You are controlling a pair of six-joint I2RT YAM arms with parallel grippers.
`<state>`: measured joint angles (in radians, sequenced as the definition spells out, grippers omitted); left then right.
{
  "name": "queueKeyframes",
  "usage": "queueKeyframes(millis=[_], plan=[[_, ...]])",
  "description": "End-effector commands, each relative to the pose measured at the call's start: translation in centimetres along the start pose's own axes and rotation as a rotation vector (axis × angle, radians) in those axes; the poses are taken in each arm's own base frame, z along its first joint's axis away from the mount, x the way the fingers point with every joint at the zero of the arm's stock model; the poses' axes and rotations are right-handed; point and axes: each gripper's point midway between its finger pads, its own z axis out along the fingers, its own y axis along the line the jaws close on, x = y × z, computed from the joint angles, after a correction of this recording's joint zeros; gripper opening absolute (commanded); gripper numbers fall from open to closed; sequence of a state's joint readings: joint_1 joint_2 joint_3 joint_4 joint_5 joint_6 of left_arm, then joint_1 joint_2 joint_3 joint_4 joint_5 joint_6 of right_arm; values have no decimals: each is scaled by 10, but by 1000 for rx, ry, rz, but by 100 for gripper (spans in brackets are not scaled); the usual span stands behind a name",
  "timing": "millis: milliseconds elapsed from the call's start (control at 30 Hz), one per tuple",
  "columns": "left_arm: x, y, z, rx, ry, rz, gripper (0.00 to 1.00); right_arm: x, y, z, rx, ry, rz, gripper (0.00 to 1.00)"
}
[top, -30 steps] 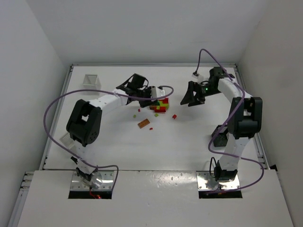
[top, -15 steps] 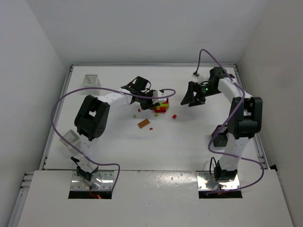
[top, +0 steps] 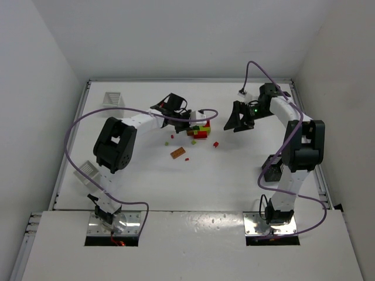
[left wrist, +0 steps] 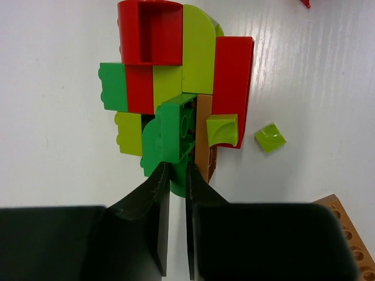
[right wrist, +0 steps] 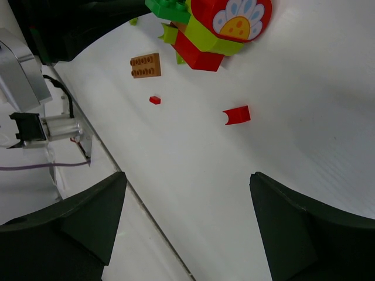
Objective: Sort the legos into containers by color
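Note:
The legos form a clump (top: 200,130) of red, green, yellow-green and orange-brown bricks at the table's middle back, with loose bits around it. My left gripper (left wrist: 177,168) is shut on the thin edge of the clump's green brick (left wrist: 176,132); both fingers (left wrist: 149,199) press it from either side. The right gripper (top: 237,120) hangs open to the right of the clump, holding nothing. Its wrist view shows the clump (right wrist: 205,35) at the top with a flower-printed red piece. Containers: a white basket (top: 113,99) back left, another white one (top: 87,170) at the left edge, a black one (top: 272,167) beside the right arm.
An orange-brown plate (top: 178,153) lies in front of the clump, also in the right wrist view as the plate (right wrist: 146,65). A red arch brick (right wrist: 236,115) and a tiny red bit (right wrist: 154,100) lie loose. A yellow-green chip (left wrist: 270,138) sits in front of the clump. Purple cables loop over both arms.
The left arm reached down to the clump and its jaws closed on the green brick. The right arm has not moved.

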<state>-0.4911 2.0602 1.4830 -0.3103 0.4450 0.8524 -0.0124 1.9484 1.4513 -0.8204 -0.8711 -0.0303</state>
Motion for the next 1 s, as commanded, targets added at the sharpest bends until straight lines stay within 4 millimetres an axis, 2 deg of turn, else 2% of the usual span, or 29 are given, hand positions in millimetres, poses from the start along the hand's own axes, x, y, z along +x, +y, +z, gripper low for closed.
queueKeyframes(millis=[0, 67, 100, 133, 167, 233, 267, 300, 367, 433, 467, 500, 533, 600, 700, 800, 900, 967], plan=[[8, -10, -9, 20, 18, -13, 4, -9, 4, 0, -17, -17, -27, 86], [2, -9, -18, -3, 2, 0, 1, -10, 8, 0, -41, -20, -17, 86], [7, -17, -22, -6, 11, -14, 0, -10, 10, 0, -50, -22, -17, 86], [-8, -11, -40, -52, -23, 13, 0, -13, 14, 0, -70, -32, -13, 86], [-4, -17, -45, -77, -26, 9, 0, -13, 17, 0, -83, -33, 5, 86], [-12, -14, -62, -149, -29, 41, 0, -13, 24, 1, -126, -38, 39, 86], [-36, -8, -82, -210, -88, 75, 0, -16, 27, 0, -139, -54, 28, 86], [-30, -13, -88, -231, -70, 74, 0, -14, 28, 2, -155, -53, 44, 86], [-42, -14, -102, -285, -83, 117, 0, -17, 39, 1, -186, -68, 30, 87], [-47, -28, -116, -361, -55, 184, 0, -17, 41, 0, -199, -67, 45, 87], [-56, -25, -123, -428, -68, 255, 0, -17, 45, 3, -211, -66, 32, 87], [-42, -43, -118, -449, -5, 289, 0, -17, 45, 3, -211, -66, 32, 87], [-45, -46, -123, -479, 2, 330, 0, -17, 45, 3, -211, -66, 32, 87], [-37, -61, -118, -497, 51, 409, 0, -15, 49, 5, -215, -52, 34, 87], [-35, -69, -115, -495, 77, 442, 0, -10, 51, 7, -219, -35, 26, 87], [-43, -67, -116, -505, 63, 460, 0, -6, 55, 9, -232, -20, 18, 87], [-42, -70, -112, -480, 62, 437, 0, -3, 58, 11, -236, -8, 1, 87], [-57, -60, -116, -499, 30, 369, 1, 1, 60, 13, -240, 7, -6, 87]])
